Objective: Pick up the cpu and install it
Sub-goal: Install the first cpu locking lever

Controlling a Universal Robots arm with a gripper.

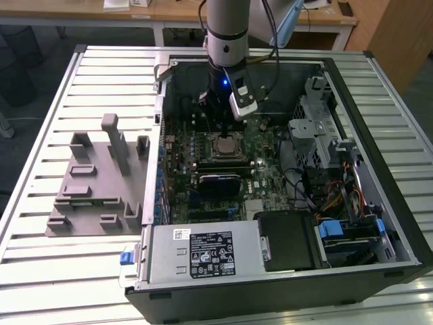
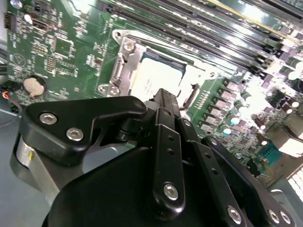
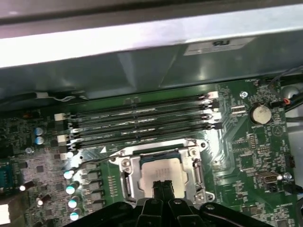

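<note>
Black claw [image 3: 162, 187] links sit closest in both wrist views. Its two fingertips [image 3: 157, 189] are clenched together with nothing gripped between them, and they hang over one edge of the cpu [image 3: 158, 171]; whether they touch it I cannot tell. That cpu, silvery top up, lies flat inside the metal socket frame [image 3: 124, 164] on the green circuit board [image 1: 262, 161]. Four long memory slots [image 3: 142, 120] run just beside the frame, and a coin battery [image 3: 260, 112] sits well apart from it.

In the exterior view the arm [image 1: 226, 27] reaches down into the open computer case [image 1: 389, 196], and the claw stands at twelve o'clock from the cpu, just beside it. A grey metal box [image 1: 196, 254] fills the case at six o'clock from the cpu. On the slatted tabletop [image 1: 40, 271], at nine o'clock from the case, rests a grey plastic holder [image 1: 88, 196]
</note>
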